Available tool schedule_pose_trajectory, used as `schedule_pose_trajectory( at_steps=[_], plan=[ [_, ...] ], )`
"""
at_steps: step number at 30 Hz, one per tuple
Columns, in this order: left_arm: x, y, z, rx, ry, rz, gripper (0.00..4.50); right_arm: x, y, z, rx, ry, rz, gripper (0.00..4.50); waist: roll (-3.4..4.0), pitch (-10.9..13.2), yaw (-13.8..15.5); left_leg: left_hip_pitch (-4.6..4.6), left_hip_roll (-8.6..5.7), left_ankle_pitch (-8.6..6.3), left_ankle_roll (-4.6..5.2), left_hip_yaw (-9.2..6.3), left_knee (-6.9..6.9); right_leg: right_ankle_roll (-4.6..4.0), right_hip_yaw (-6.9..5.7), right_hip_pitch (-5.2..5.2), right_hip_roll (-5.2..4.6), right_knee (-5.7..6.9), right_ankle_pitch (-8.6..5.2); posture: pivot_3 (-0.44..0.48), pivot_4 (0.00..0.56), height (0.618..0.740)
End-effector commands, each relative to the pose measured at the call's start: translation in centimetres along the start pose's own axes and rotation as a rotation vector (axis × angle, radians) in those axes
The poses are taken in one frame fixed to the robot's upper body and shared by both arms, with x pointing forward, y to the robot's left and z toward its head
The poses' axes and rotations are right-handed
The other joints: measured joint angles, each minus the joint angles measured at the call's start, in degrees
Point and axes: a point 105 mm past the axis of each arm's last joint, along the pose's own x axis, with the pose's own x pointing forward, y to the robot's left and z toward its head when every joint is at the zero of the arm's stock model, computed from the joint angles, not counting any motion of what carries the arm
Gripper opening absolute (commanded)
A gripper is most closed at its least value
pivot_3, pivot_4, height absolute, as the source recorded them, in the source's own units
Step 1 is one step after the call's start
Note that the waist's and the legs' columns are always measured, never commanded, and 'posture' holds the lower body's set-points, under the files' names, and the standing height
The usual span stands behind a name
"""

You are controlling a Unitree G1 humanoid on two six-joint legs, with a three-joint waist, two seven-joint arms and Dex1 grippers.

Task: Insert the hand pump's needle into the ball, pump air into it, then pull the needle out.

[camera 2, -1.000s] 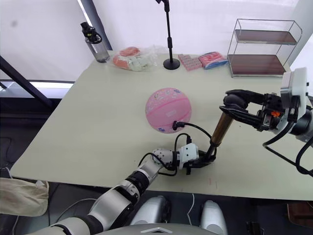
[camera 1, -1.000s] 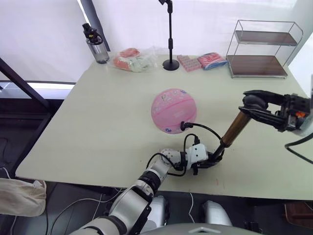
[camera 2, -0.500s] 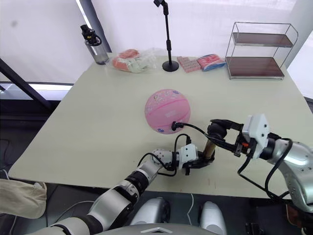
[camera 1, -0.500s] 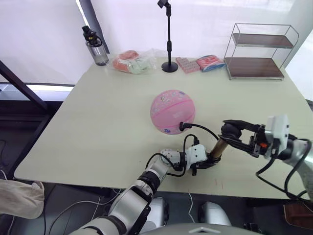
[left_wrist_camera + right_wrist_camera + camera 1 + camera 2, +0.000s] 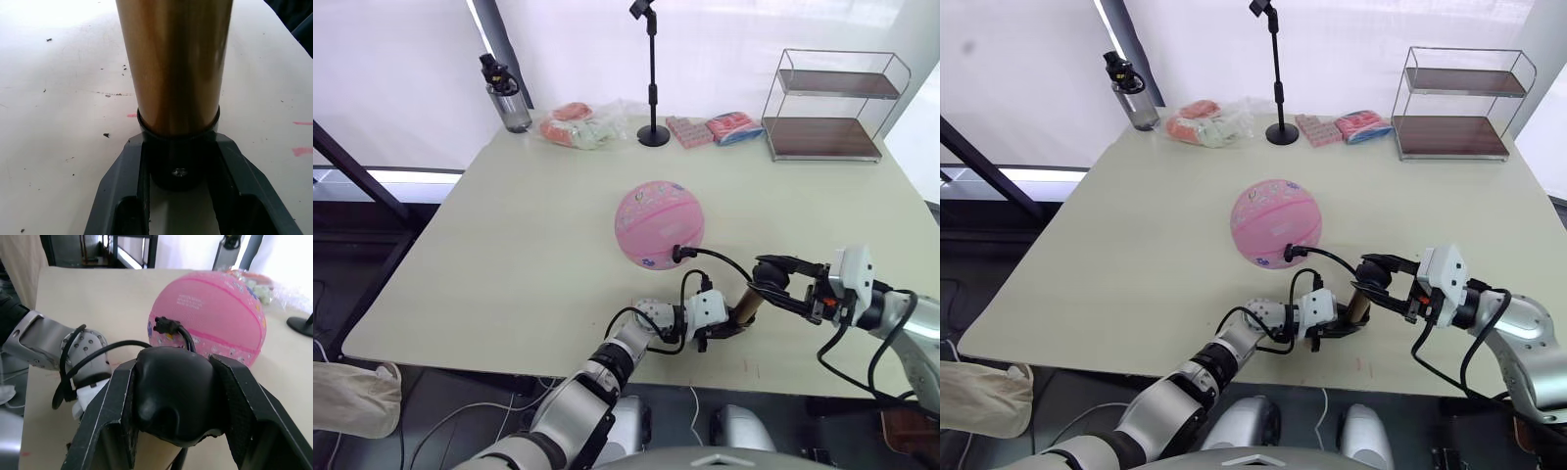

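The pink ball [image 5: 660, 222] rests mid-table. A black fitting [image 5: 164, 325] at the end of the black hose [image 5: 720, 257] is plugged into the ball's near side; the needle itself is hidden inside. The bronze hand pump [image 5: 174, 63] stands tilted on the table near the front edge. My left gripper [image 5: 722, 327] is shut on the pump's black base cap [image 5: 176, 161]. My right gripper [image 5: 775, 277] is shut on the black T-handle [image 5: 173, 392], which is pushed down close to the barrel.
At the table's back stand a water bottle [image 5: 507, 93], a bag of items [image 5: 578, 124], a black mic stand [image 5: 653, 69], colourful packets [image 5: 713, 127] and a wire two-tier shelf [image 5: 832, 103]. The table's front edge [image 5: 548, 367] lies just below my left arm.
My right gripper has pushed the T-handle down toward the barrel, from high at the right to low beside the left gripper. The left gripper and ball have stayed put.
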Motion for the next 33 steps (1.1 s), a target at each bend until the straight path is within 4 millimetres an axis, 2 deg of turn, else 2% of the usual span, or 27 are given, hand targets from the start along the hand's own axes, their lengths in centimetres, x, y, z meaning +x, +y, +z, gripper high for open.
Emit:
schedule_pose_trajectory(
  at_steps=[1, 6, 10, 16, 21, 26, 33],
  plan=[
    [-0.6, -3.1, -4.3, -0.111, 0.137, -0.071, 1.12, -0.6, -0.6, 3.5, -0.022, -0.072, 0.041, 1.71, 0.06, 0.1, 0.2, -0.05, -0.03, 0.00, 0.00, 0.00, 0.00, 0.00, 0.00, -0.05, -0.04, 0.00, 0.00, 0.000, 0.150, 0.736],
    [-0.7, -3.2, -4.3, -0.106, 0.140, -0.077, 1.12, -2.2, -2.4, 8.9, -0.119, -0.139, 0.037, 1.71, 0.24, 0.4, 0.2, -0.50, -0.12, 0.00, 0.00, 0.00, 0.09, 0.01, -0.02, -0.41, -0.15, -0.04, 0.01, 0.000, 0.150, 0.736],
    [-0.7, -3.2, -4.3, -0.107, 0.140, -0.079, 1.12, -2.9, -2.9, 11.5, -0.165, -0.163, 0.030, 1.71, 0.16, 0.4, 0.2, -0.64, -0.12, 0.01, 0.01, -0.08, 0.13, 0.01, -0.08, -0.52, -0.14, -0.03, 0.02, 0.000, 0.150, 0.736],
    [-0.7, -3.3, -4.3, -0.106, 0.141, -0.083, 1.12, -3.8, -3.4, 14.3, -0.183, -0.202, 0.018, 1.71, 0.19, 0.4, 0.2, -0.66, -0.11, 0.01, 0.01, -0.06, 0.14, 0.01, -0.06, -0.54, -0.16, -0.01, 0.02, 0.000, 0.150, 0.736],
    [-0.8, -3.3, -4.4, -0.101, 0.143, -0.087, 1.12, -4.0, -3.6, 15.2, -0.182, -0.222, 0.017, 1.71, 0.17, 0.4, 0.2, -0.69, -0.10, 0.01, 0.01, -0.06, 0.14, 0.01, -0.06, -0.57, -0.19, -0.01, 0.02, 0.000, 0.150, 0.736],
    [-0.8, -3.3, -4.4, -0.100, 0.145, -0.086, 1.12, -3.3, -3.1, 13.5, -0.148, -0.187, 0.042, 1.71, 0.17, 0.5, 0.2, -0.76, -0.11, 0.01, 0.01, -0.04, 0.14, 0.01, -0.03, -0.62, -0.22, -0.01, 0.02, 0.000, 0.150, 0.736],
    [-0.8, -3.3, -4.4, -0.102, 0.144, -0.085, 1.12, -2.1, -2.0, 6.9, -0.089, -0.054, 0.072, 1.71, 0.14, 0.3, 0.0, -0.67, -0.09, 0.01, 0.01, -0.04, 0.12, 0.01, -0.02, -0.59, -0.14, 0.03, 0.02, 0.000, 0.150, 0.736]
  ],
)
